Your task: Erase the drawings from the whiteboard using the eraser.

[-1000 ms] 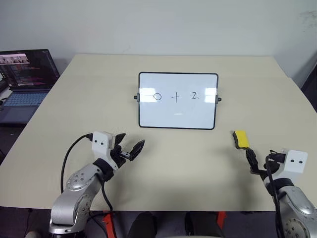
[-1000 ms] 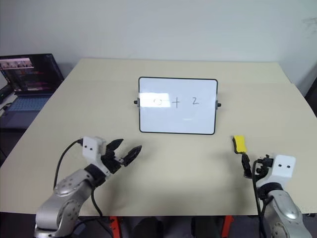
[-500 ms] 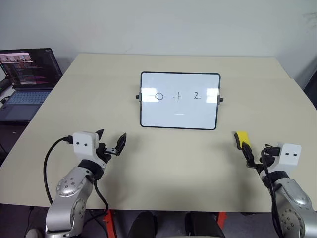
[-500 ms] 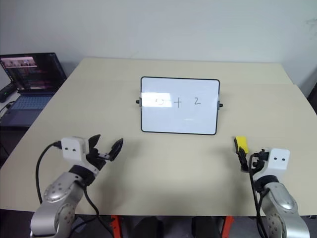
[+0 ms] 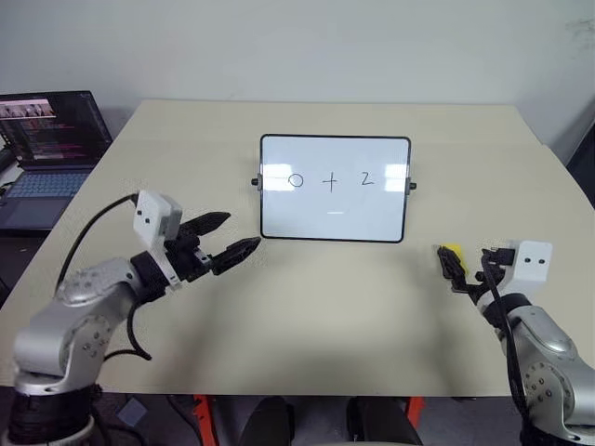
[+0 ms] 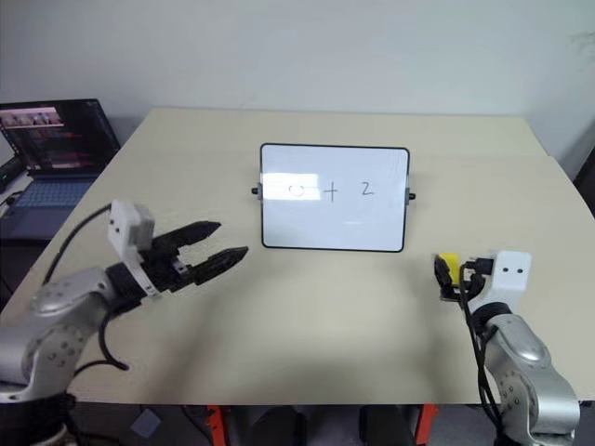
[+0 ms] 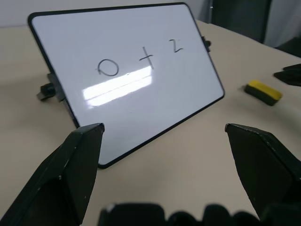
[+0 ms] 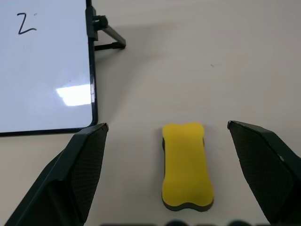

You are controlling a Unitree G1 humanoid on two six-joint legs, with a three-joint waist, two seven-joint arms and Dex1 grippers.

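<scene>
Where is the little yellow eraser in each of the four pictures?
Left eye view: eraser at lower right, just ahead of the right gripper.
Right eye view: lower right, beside that gripper.
Left wrist view: right edge, on the table.
Right wrist view: bottom centre, between the open fingers.
Shared landmark: the whiteboard.
</scene>
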